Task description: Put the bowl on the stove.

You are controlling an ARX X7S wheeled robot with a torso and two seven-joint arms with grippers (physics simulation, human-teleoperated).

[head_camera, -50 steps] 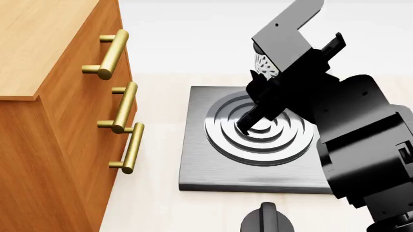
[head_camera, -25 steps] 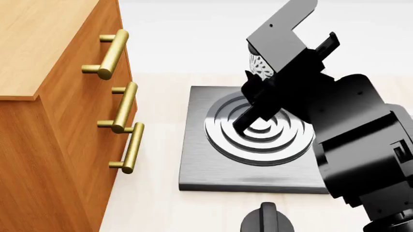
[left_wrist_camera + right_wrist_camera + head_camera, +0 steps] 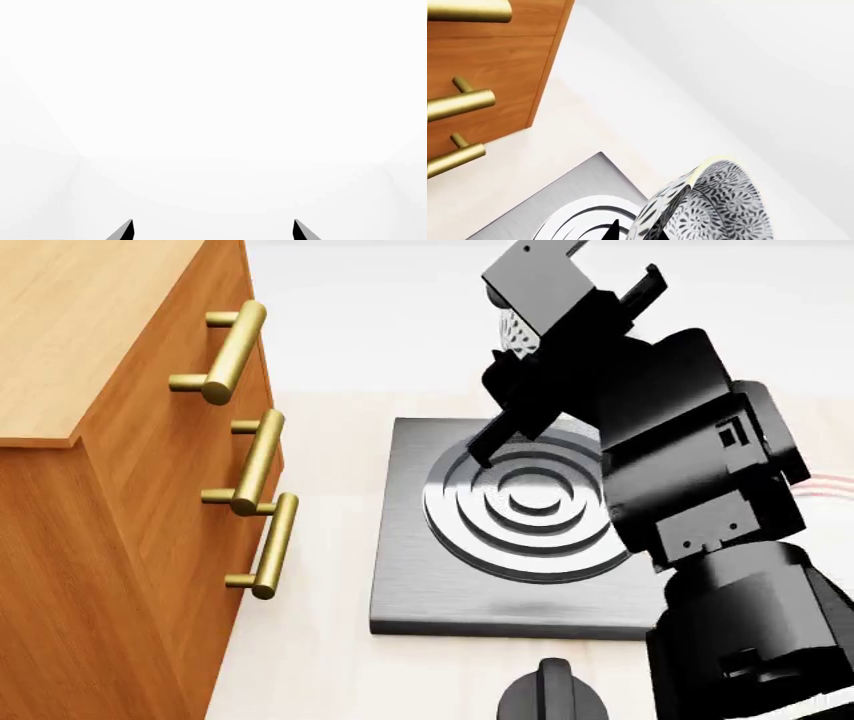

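The bowl (image 3: 513, 333), white with a fine grey leaf pattern, hangs tilted in the air over the far edge of the stove (image 3: 441, 580), mostly hidden by my right arm. The stove is a dark grey square slab with raised burner rings. My right gripper (image 3: 511, 375) is shut on the bowl's rim. In the right wrist view the bowl (image 3: 724, 205) sits with its rim between the two black fingertips of the gripper (image 3: 637, 232), above the stove (image 3: 554, 215). My left gripper (image 3: 213, 229) is open and empty, facing plain white; it does not show in the head view.
A wooden cabinet (image 3: 94, 470) with brass bar handles (image 3: 254, 465) stands left of the stove. A round black knob (image 3: 550, 692) lies in front of the stove. My right arm (image 3: 707, 540) covers the stove's right side.
My right arm has carried the bowl back and to the left, away from the burner rings. More of the rings show now.
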